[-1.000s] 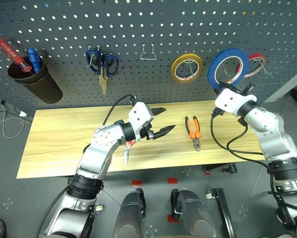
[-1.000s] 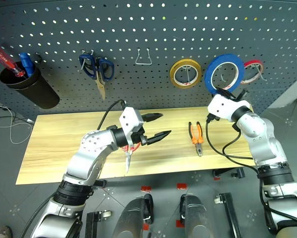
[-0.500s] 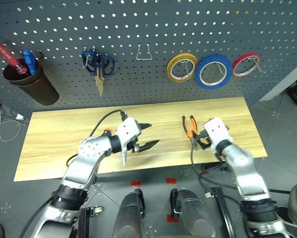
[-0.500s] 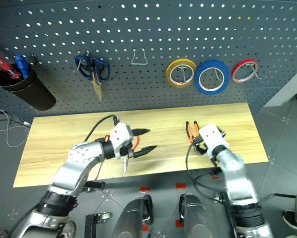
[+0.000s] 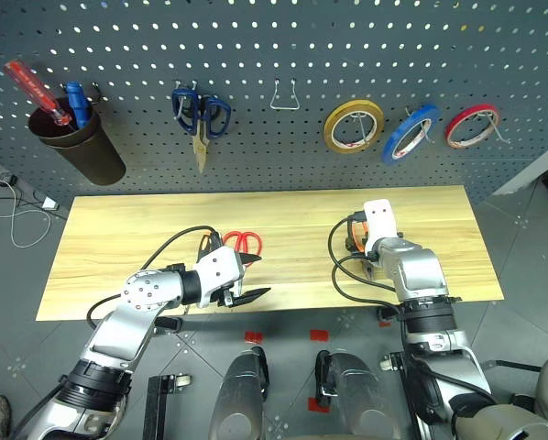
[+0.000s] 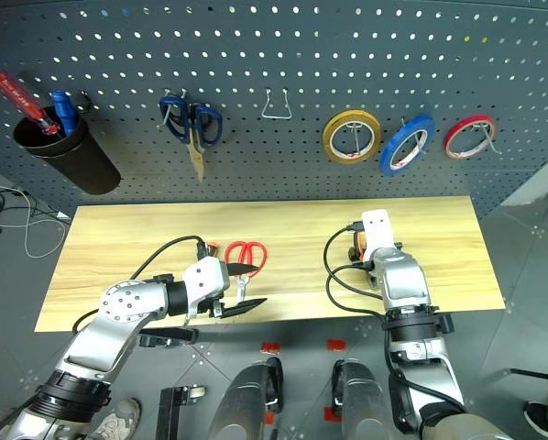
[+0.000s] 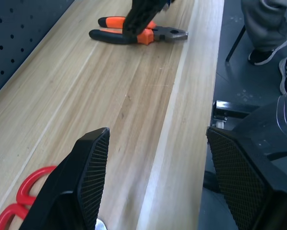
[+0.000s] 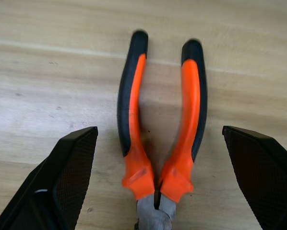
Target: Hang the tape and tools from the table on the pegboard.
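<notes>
Pliers (image 8: 159,143) flat on table (image 5: 118,238), right gripper (image 8: 158,158) spread wide above, left gripper (image 5: 246,280) open near red-handled scissors (image 5: 240,241)

My left pincer (image 5: 252,279) hangs over the table's (image 5: 127,238) front edge, left of middle, with the scissors (image 5: 240,242) just behind it. My right pincer (image 8: 158,143) straddles the pliers (image 8: 160,129) right of middle. Behind the table, the pegboard (image 5: 274,37) carries the tape (image 5: 410,134) toward its right.

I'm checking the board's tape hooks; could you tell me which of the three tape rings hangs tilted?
The blue tape ring, the middle one; the yellow and red rings hang flatter.
</notes>
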